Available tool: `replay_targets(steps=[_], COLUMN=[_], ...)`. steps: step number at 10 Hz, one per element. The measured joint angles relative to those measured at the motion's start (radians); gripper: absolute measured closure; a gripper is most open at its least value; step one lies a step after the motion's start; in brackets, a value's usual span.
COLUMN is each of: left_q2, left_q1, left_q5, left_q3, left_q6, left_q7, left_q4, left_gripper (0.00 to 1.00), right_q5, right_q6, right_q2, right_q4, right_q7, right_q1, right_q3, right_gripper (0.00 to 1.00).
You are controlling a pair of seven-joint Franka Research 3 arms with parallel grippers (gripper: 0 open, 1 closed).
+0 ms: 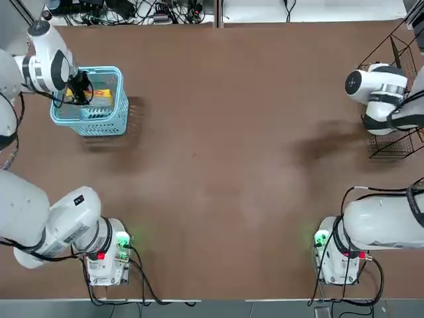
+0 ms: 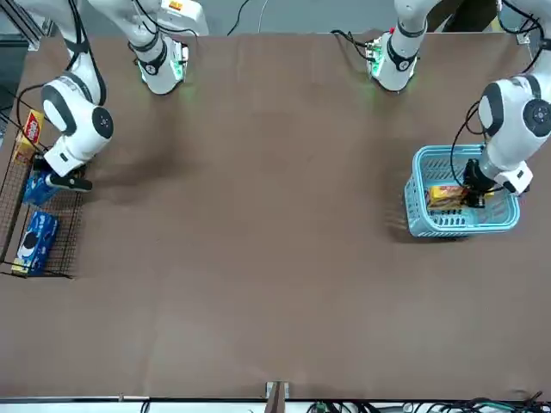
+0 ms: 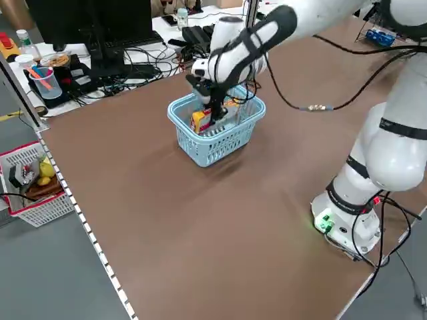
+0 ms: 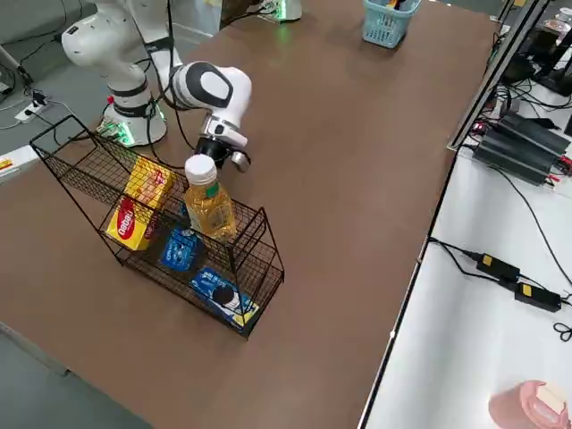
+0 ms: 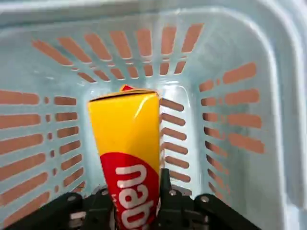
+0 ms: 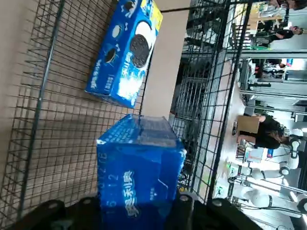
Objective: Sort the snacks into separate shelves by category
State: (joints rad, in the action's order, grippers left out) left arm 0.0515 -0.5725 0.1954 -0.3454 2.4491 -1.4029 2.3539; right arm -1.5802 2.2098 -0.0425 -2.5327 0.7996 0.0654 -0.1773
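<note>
Snacks in two places: yellow box [image 5: 128, 158] pinched upright in left pincer [image 5: 134, 203] inside light blue basket [image 5: 249, 110]; blue packet [image 6: 139, 167] being let go by right pincer [image 6: 136, 211] over mesh floor of wire rack [image 6: 43, 120]. Second blue packet [image 6: 125, 50] lying flat farther along same tier. Yellow box [image 4: 138, 204] with red label standing on rack's lower tier, beside bottle [image 4: 208, 201] of amber drink perched at rack's edge.

Near to far, seen from the robot's own side: arm bases at worktop [image 1: 225, 152] edge, bare brown surface, then basket at far left and rack at far right, well apart.

Likely step: left arm lifting box out of basket, right arm setting packet down among blue ones.

Risks, as judged: box corner catching basket rim on lift, tipping basket; grip low on box, so box liable to pivot or slip; packet dropped edge-on and toppling onto neighbour; right wrist brushing bottle and knocking it off rack.
</note>
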Motion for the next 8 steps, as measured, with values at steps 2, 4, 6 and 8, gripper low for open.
replay_targets(steps=[2, 4, 6, 8], left_q2=[-0.051, -0.09, -0.115, -0.119], left_q1=[0.0, 0.0, -0.001, 0.003], left_q5=[-0.047, -0.142, -0.222, -0.233], left_q3=[-0.019, -0.027, -0.075, -0.226], left_q6=[-0.167, -0.381, -0.516, -0.533], left_q7=[0.016, 0.066, 0.083, 0.011], left_q4=[-0.072, -0.206, -0.338, -0.379], left_gripper=[0.69, 0.69, 0.69, 0.69], right_q5=[-0.015, -0.017, -0.018, -0.019], right_q6=[0.003, 0.007, 0.021, 0.024], right_q2=[-0.008, -0.013, -0.013, -0.013], right_q4=[-0.005, -0.005, -0.005, -0.005], right_q7=[0.036, 0.045, 0.051, 0.053], right_q1=[-0.001, -0.002, -0.002, -0.002], right_q3=[0.001, 0.001, 0.001, 0.001], right_gripper=[0.57, 0.44, 0.13, 0.07])
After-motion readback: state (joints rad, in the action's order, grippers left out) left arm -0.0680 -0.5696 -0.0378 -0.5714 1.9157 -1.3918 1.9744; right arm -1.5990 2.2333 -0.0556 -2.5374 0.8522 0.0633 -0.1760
